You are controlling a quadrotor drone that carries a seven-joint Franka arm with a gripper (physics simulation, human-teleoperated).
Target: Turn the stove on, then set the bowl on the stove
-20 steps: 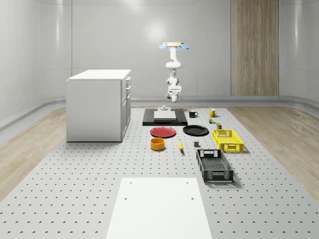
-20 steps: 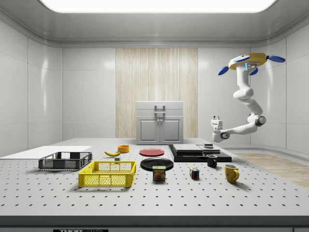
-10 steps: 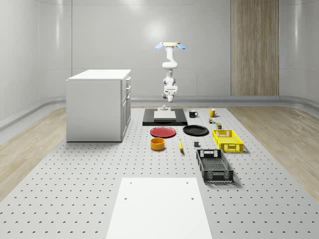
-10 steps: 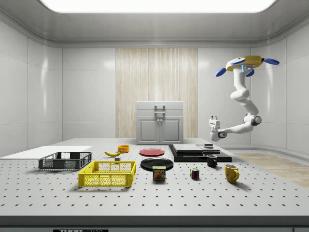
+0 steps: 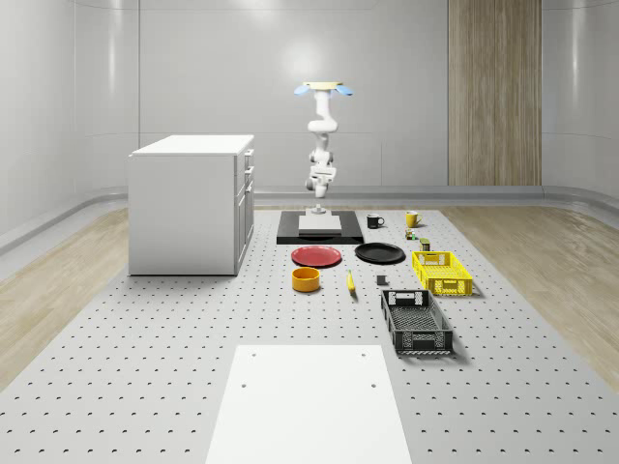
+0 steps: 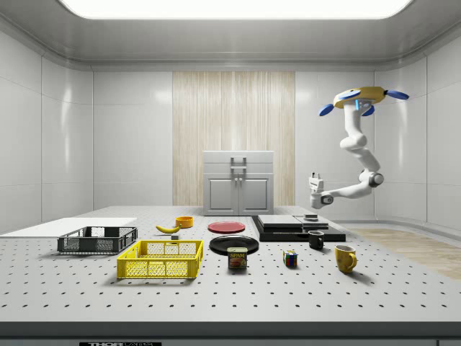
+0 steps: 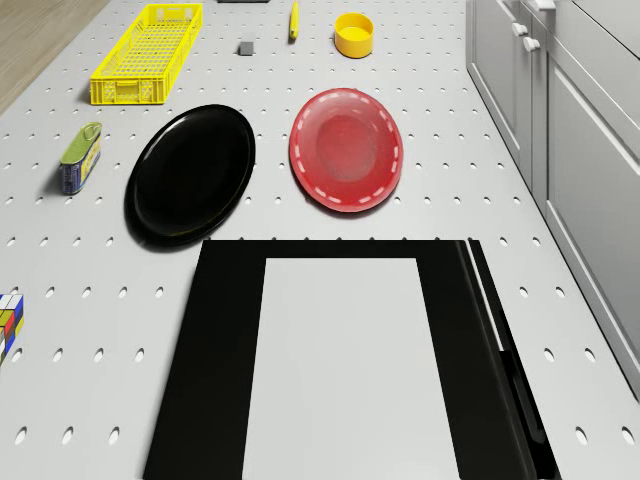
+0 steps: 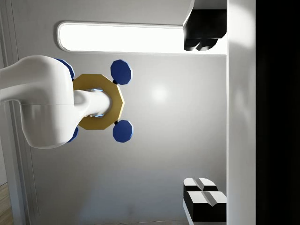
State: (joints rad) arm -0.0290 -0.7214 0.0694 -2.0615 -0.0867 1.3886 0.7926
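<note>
On my whole-scene feed the orange bowl (image 5: 307, 279) sits on the surface (image 5: 145, 367) nearest me, in front of the red plate (image 5: 316, 256). Beyond lies the stove (image 5: 319, 227). My claw (image 6: 314, 177) hangs above its far end, fingers spread, empty, drone (image 6: 359, 97) hovering higher behind.

Yellow octagonal drone (image 6: 370, 93) body, blue rotors, white jointed arm (image 6: 354, 148), black-and-white fingers (image 8: 205, 198).

Light: bright, even, from a long white ceiling panel (image 6: 230, 7)
Shadows: soft, short, beneath objects
Glare: pale sheen on glossy grey back wall (image 5: 290, 68)
Focus: crisp throughout
</note>
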